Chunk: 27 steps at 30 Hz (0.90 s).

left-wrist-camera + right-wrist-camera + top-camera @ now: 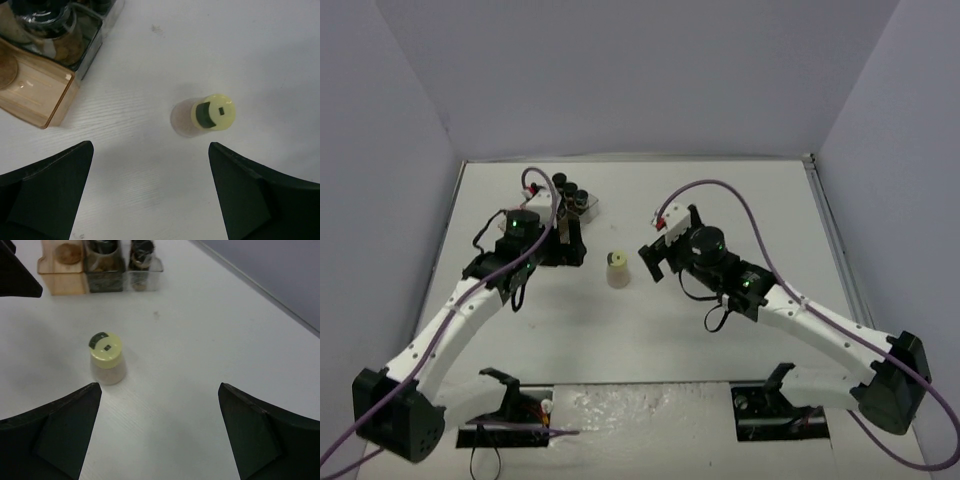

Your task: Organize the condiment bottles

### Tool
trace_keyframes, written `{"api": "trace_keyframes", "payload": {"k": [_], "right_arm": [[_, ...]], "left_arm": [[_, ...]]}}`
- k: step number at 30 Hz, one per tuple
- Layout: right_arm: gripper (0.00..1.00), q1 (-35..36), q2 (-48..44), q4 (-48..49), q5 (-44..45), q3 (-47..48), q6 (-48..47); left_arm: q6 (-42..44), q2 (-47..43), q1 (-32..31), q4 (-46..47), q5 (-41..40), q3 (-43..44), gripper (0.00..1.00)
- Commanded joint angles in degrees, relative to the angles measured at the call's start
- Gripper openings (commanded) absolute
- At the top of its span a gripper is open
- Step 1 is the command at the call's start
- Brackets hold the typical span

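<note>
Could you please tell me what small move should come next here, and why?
Probably the left claw should ease forward around the yellow-capped jar: it stands upright on the table, the right claw stands open, off it, and the tray lies on the left arm's side.

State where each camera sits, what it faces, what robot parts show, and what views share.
Top external: above and behind the bases, looking down on the table; both arms show.
Left wrist: on the left arm, looking down past the open left gripper at the yellow-capped jar and a corner of the tray.
Right wrist: on the right arm, looking past the open right gripper at jar and tray.
Shared: all three show the jar.
</note>
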Motion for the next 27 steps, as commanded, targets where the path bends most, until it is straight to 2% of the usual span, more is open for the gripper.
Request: {"api": "trace_keyframes", "payload": {"k": [1, 9, 17, 19, 23, 27], "right_arm": [[1.0, -0.2, -12.0, -3.5, 17.9, -4.8, 5.5], [1.0, -0.5, -23.6, -7.2, 26.9, -11.0, 13.2], [1.0, -0.7, -25.5, -7.4, 28.5, -11.9, 14.1], [1.0, -0.7, -25.5, -7.4, 28.7, -12.0, 14.3], [1.0, -0.7, -25.3, -7.4, 28.9, -12.1, 14.2], [1.0, -0.7, -24.9, -7.4, 28.9, -12.1, 14.3]], "left_arm": [[-4.7, 7.1, -8.3, 6.1, -6.5, 8.2, 0.97], [-6.2, 22.3, -17.3, 5.4, -16.7, 15.8, 0.97], [-9.4, 29.9, -19.3, 1.0, -19.1, 18.4, 0.97], [-9.7, 30.7, -19.6, 1.0, -19.0, 18.4, 0.93], [-10.0, 31.8, -20.2, 1.0, -18.4, 18.0, 0.8], [-10.1, 32.0, -20.3, 1.2, -17.9, 17.2, 0.56]]}}
